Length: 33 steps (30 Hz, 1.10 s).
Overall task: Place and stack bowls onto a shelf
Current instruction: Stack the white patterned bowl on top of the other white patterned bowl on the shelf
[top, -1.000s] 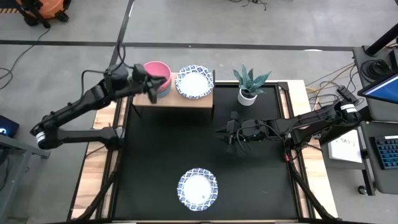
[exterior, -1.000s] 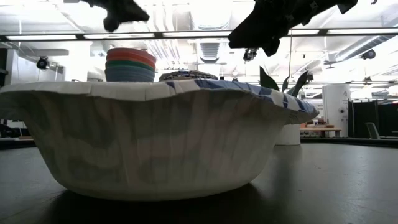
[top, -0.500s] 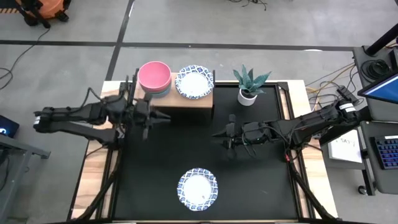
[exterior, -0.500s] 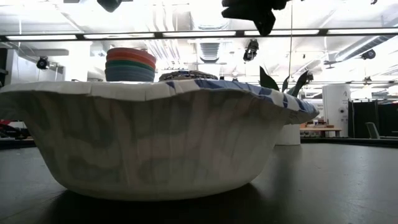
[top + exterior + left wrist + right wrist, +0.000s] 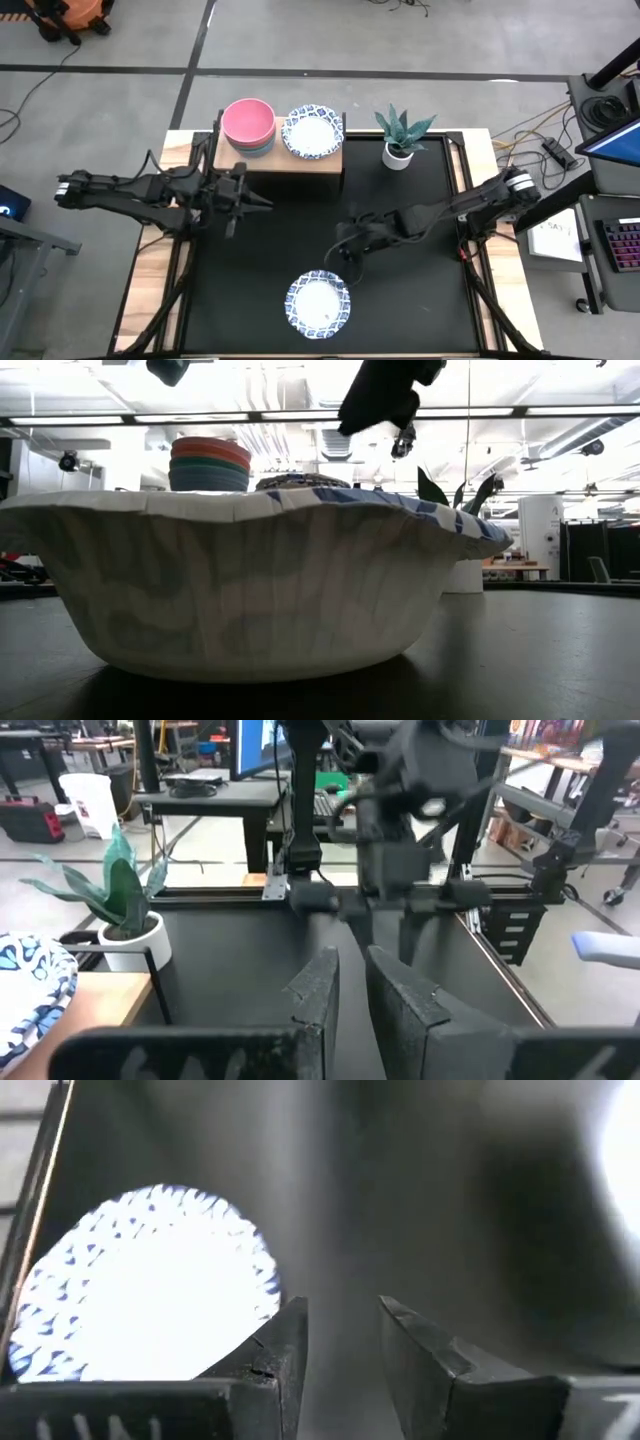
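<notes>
Step in hand: your right gripper, jaws spread, empty, near last white blue-rimmed paper bowl on black tabletop. Next: lower over rim, pinch, carry to low wooden-topped shelf, stack on patterned bowl. Left gripper idle, jaws narrowly parted, empty.

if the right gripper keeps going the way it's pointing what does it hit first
Most likely the white blue-patterned bowl at the table's near edge. The right gripper points down toward it with its fingers apart and nothing between them, and the right wrist view shows that bowl just to the left. Depth is unclear, so it might meet the tabletop first.
</notes>
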Each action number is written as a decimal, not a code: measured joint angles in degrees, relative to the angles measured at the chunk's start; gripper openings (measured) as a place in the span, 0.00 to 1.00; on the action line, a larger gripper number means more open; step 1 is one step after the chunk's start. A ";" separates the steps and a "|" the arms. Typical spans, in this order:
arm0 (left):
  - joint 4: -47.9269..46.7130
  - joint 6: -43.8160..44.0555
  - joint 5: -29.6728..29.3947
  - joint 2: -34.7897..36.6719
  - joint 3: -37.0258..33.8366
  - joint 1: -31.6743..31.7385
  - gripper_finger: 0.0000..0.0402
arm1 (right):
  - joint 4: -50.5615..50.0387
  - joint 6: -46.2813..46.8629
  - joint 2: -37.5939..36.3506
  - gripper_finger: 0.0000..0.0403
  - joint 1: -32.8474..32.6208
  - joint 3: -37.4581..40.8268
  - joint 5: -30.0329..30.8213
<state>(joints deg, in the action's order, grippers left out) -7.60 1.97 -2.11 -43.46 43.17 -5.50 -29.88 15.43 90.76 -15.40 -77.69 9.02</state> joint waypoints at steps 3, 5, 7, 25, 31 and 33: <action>0.62 -0.28 -0.02 0.17 -0.19 0.00 0.09 | -4.21 2.03 3.79 0.32 -0.15 -3.71 -3.66; 0.64 -0.49 0.00 0.12 -0.30 0.00 0.09 | -4.90 2.92 6.15 0.36 -0.23 -5.50 -4.30; 1.06 -0.58 -0.02 0.08 -0.23 -0.02 0.09 | -5.87 3.88 8.27 0.40 -0.39 -6.87 -4.92; 4.64 -1.65 -0.02 0.59 -1.96 -0.09 0.09 | -6.62 13.11 18.85 0.39 -0.61 -8.36 -12.70; 4.85 -2.51 -0.02 0.59 -1.96 -0.09 0.09 | -4.51 13.30 20.24 0.39 -0.61 -8.34 -13.55; 4.84 -2.87 -0.02 0.59 -1.96 -0.09 0.09 | -3.29 13.46 21.03 0.39 -0.61 -8.33 -13.91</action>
<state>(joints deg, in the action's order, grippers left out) -2.76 -0.91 -2.13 -42.87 41.21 -5.58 -33.17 28.88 111.79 -16.01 -86.02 -4.89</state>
